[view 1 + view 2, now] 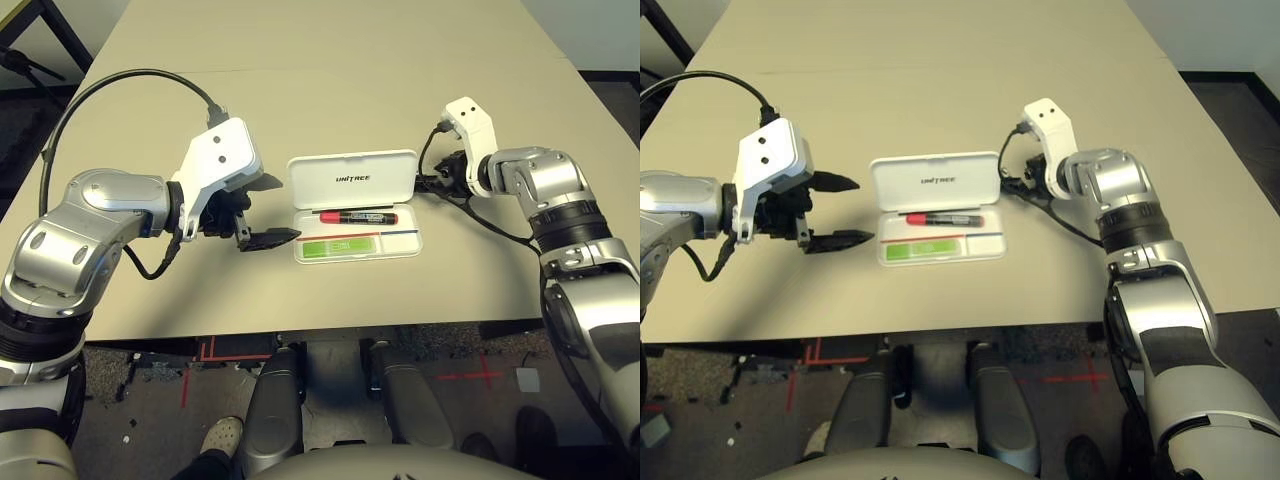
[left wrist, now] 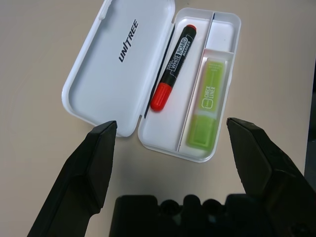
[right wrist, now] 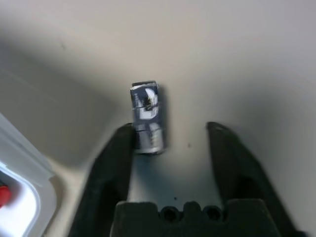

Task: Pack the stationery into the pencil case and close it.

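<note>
Fingers (image 3: 106, 182) apart, small dark block (image 3: 147, 118) between, nearer one fingertip

"UNITREE" is printed on the lid (image 2: 106, 64). "WHITE BOARD MARKER" is marked on the marker (image 2: 174, 68). "CHECK LINER" is printed on the green bar (image 2: 206, 104). All three are displayed in capitals.

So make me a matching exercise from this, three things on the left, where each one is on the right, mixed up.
1. Red and black marker
2. Green highlighter
3. Small dark block

A. On the table, between the right gripper's open fingers
B. In the pencil case's long compartment next to the lid
C. In the pencil case, in the compartment on the side away from the lid

Right pairs: 1-B, 2-C, 3-A
</note>
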You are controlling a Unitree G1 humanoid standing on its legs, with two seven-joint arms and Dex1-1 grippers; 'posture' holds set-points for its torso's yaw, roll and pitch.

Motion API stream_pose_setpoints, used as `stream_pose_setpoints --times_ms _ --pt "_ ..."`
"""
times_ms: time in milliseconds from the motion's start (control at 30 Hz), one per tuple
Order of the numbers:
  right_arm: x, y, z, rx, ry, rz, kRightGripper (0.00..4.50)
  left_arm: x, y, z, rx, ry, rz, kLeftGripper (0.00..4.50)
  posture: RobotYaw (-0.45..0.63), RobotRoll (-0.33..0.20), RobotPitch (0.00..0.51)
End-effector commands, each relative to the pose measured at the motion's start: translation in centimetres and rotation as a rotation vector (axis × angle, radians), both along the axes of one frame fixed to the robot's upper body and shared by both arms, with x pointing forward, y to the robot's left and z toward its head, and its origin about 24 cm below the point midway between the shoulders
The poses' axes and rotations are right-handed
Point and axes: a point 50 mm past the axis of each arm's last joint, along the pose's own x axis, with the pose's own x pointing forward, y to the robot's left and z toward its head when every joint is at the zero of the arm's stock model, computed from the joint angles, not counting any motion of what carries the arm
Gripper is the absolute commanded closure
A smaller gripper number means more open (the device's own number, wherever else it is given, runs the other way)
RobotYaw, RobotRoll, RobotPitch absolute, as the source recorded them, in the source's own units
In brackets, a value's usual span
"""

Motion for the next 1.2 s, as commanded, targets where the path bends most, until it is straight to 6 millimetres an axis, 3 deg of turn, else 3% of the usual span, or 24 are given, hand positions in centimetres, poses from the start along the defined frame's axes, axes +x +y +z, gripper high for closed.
stream_pose_setpoints --times_ms 33,167,367,700,1000,1200 --pt "-0.5 0.2 -1.8 -0.002 0.072 0.006 2.86 -0.1 -0.1 0.0 0.005 0.006 -0.013 0.0 0.09 0.0 0.249" --pt "-0.7 -0.4 -0.8 -0.005 0.032 0.027 4.25 0.1 0.1 0.0 0.002 0.006 -0.014 0.0 0.08 0.0 0.243" --pt "-2.4 -2.9 1.9 0.024 -0.052 0.15 4.25 0.2 0.0 -0.1 -0.002 0.002 -0.03 0.0 0.07 0.0 0.235" --pt "-6.6 -6.3 5.8 0.053 -0.133 0.537 4.25 0.6 0.2 -0.3 -0.015 -0.001 -0.06 0.0 0.02 0.0 0.227" --pt "-7.6 -4.3 6.3 -0.104 -0.091 0.837 4.25 1.0 0.4 -0.3 -0.024 0.005 -0.073 0.0 0.02 0.0 0.217" --pt "-7.5 -1.4 4.4 -0.197 -0.071 1.009 4.25 1.1 0.5 -0.5 -0.028 0.005 -0.059 0.0 0.03 0.0 0.204"
